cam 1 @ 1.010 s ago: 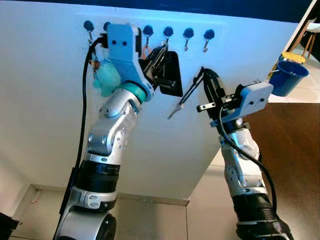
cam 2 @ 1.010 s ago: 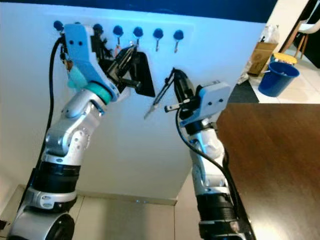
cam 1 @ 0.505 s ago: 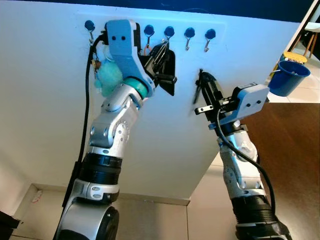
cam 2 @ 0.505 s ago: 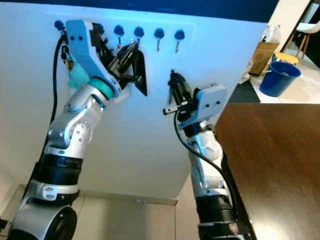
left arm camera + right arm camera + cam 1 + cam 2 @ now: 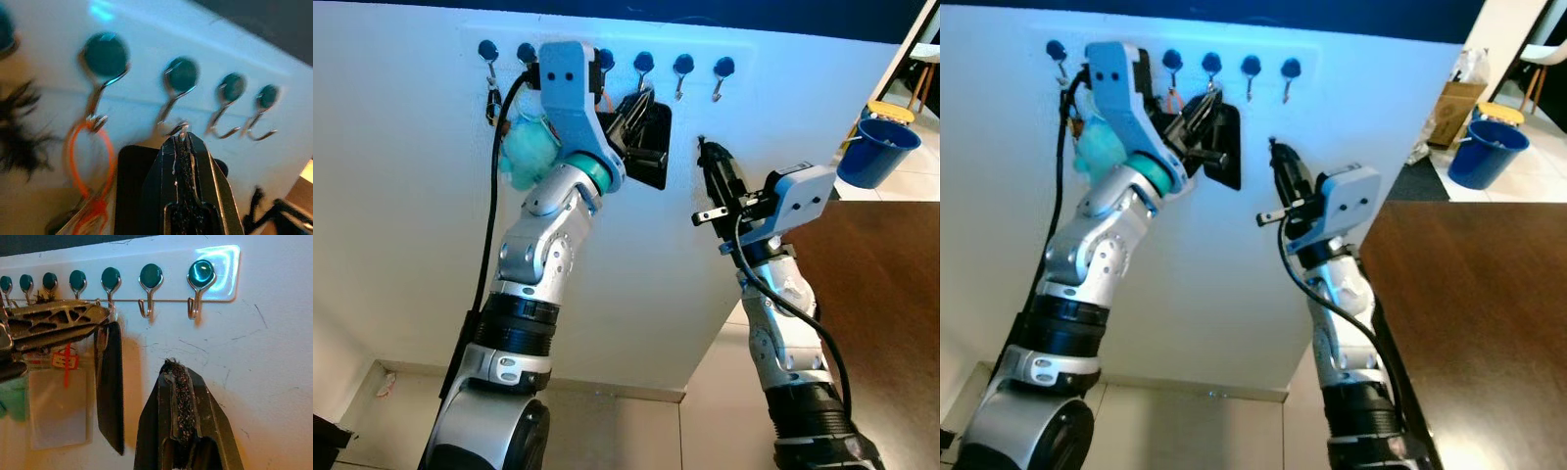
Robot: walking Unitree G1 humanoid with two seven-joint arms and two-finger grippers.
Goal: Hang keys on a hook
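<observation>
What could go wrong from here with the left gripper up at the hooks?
1. The left gripper is shut on the black key fob right at a hook; if the ring isn't seated, the fob may drop on release.
2. The orange loop hangs on the adjacent hook, so withdrawing could snag it.
3. The right gripper, shut, hovers just below the hook rail and might bump the fob.
</observation>
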